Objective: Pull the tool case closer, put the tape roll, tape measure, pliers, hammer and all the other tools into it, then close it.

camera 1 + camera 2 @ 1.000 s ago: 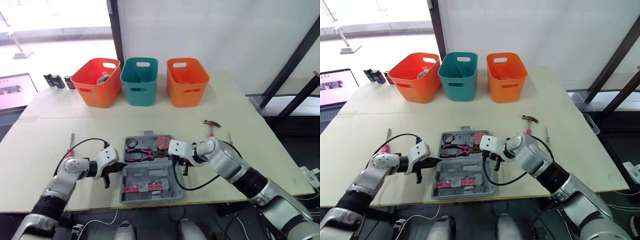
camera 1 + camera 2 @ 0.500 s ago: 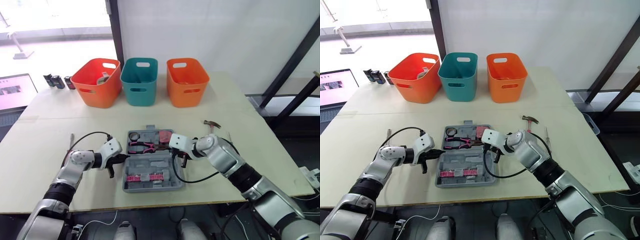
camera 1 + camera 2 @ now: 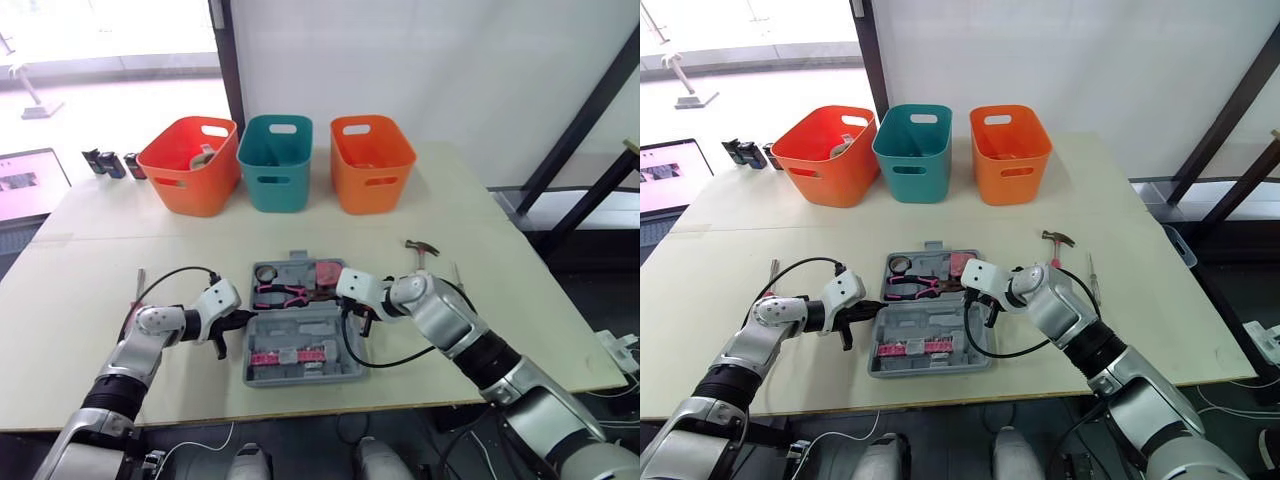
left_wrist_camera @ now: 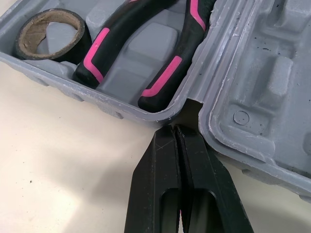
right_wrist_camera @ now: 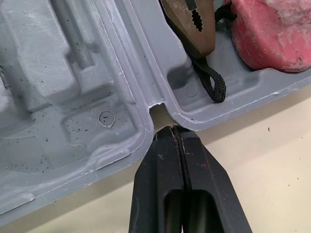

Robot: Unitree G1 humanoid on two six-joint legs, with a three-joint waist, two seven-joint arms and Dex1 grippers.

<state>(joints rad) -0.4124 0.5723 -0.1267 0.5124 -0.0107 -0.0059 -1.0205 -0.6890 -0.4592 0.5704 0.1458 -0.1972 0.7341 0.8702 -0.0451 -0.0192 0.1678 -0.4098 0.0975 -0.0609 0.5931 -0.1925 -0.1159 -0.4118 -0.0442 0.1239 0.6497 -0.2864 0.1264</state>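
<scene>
- The grey plastic tool case (image 3: 300, 325) lies open on the cream table (image 3: 520, 320), in the middle near the front edge.
- Its far half holds a black tape roll (image 4: 80, 39), pliers with black-and-pink handles (image 4: 167, 73) and a red tape measure (image 5: 272, 34).
- The left gripper (image 4: 175, 133) has its fingers pressed together, tips at the hinge notch on the case's left side.
- The right gripper (image 5: 176, 132) is likewise closed, empty, at the notch on the right side.
- A small hammer with a reddish handle (image 3: 422, 250) lies on the table right of the case.
- Two orange plastic baskets (image 3: 190, 165) flank a teal basket (image 3: 276, 160) along the far side.
</scene>
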